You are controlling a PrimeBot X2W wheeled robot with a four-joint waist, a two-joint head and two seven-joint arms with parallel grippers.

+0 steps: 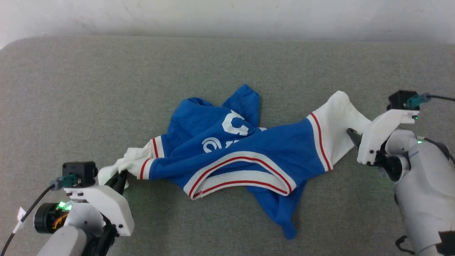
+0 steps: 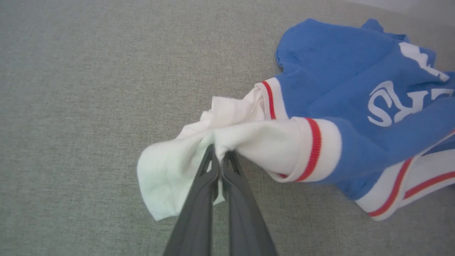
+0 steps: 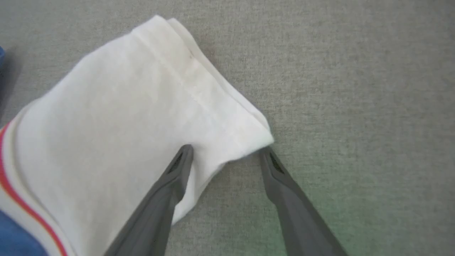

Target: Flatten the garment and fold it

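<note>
- Found left gripper [image 2: 220, 156] clenched tight, a bunch of white left sleeve [image 2: 163, 177] nipped between its tips.
- Found right gripper [image 3: 227, 153] spread wide and grasping nothing, straddling the hem corner of the right sleeve [image 3: 124, 106], with one finger over the cloth and the other beside it on the bare grey surface [image 3: 355, 89].
- Located the garment [image 1: 249, 156] mid-surface, crumpled and drawn out sleeve to sleeve between the two grippers, with the collar [image 1: 241, 177] turned toward the robot and a blue tail trailing nearer.
- Judged soft, light and limp: nothing stiff to push against, and likely to sag and drag its folds along when pulled. Some friction against the woven surface expected.
- Best hold, by judgement: sleeve hems or shoulder seams, both layers pinched together, then an even pull apart to open the body.
- Cannot read the lettering [image 1: 231, 128] in full, as it is half buried in folds.
- Cannot pick out the bottom hem, and lower layers are hidden.
- Cannot tell whether the left pinch takes one sleeve layer or both.
- In the head view, right fingertips largely masked by the white gripper housing [image 1: 376, 138].
</note>
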